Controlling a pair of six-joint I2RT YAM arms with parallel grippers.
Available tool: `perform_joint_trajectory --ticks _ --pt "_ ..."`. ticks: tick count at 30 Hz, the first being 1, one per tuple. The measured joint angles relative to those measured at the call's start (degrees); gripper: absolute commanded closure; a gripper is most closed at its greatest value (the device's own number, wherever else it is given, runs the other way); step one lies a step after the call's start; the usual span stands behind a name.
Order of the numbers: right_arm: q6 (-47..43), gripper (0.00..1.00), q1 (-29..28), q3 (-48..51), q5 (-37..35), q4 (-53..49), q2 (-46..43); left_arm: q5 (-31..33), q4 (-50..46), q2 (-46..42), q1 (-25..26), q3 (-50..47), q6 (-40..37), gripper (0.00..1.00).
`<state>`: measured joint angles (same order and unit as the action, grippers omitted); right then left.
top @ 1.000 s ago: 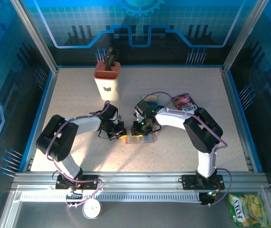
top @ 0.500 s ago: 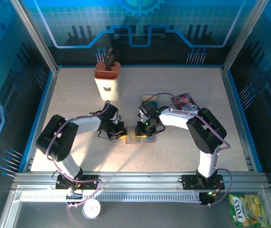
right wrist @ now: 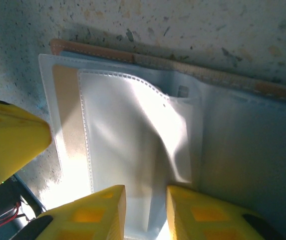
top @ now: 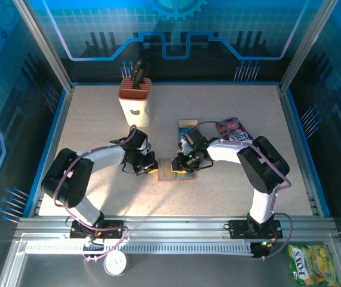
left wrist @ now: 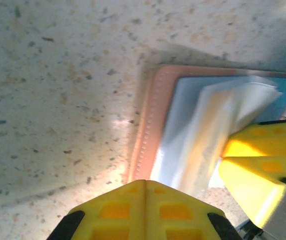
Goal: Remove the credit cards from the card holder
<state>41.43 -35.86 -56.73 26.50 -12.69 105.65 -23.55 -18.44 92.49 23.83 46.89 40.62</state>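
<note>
The holder (top: 169, 171) lies open and flat on the table (top: 98, 125), near its centre and between the two grippers, with the brown stitched rim at the outside and the pale pockets facing up. The left gripper (left wrist: 145, 186) has its fingers closed together on nothing, tips just above the holder's outer rim. It is moving near that side, though contact cannot be confirmed. The right gripper (right wrist: 145, 194) has its jaws narrowly apart, astride the near edge of the clear pocket (right wrist: 127, 135). Whether they pinch the film or merely stand over it cannot be told. A tan band (right wrist: 65, 115) shows through the pocket and may be a card still seated; this is not certain. A flat blue rectangle (top: 188, 126), probably a separate packet or box, lies on the table just beyond the holder, near the purple packet (top: 232, 128). Handling assessment: the holder looks light and limp, with wrinkled, glossy pocket film, so it will likely slide or lift with any pull unless held down at the rim. A card would be thin, stiff and slick, lying flush in its sleeve with little edge exposed. Recommended hold: the card's exposed short edge at the pocket mouth, pinched across its faces and drawn in line with the sleeve. Gripping film alone would likely drag the whole holder.
</note>
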Motion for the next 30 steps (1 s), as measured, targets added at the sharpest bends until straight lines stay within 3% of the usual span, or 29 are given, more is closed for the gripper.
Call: perform_joint_trajectory --ticks 16,30 --pt "2.08 0.72 2.19 4.63 5.01 7.87 -0.87 -0.46 4.50 1.49 6.34 2.16 5.95 0.78" --pt "2.56 0.72 2.69 6.40 6.19 10.93 -1.16 -0.24 7.21 3.26 6.34 2.14 7.34 0.77"
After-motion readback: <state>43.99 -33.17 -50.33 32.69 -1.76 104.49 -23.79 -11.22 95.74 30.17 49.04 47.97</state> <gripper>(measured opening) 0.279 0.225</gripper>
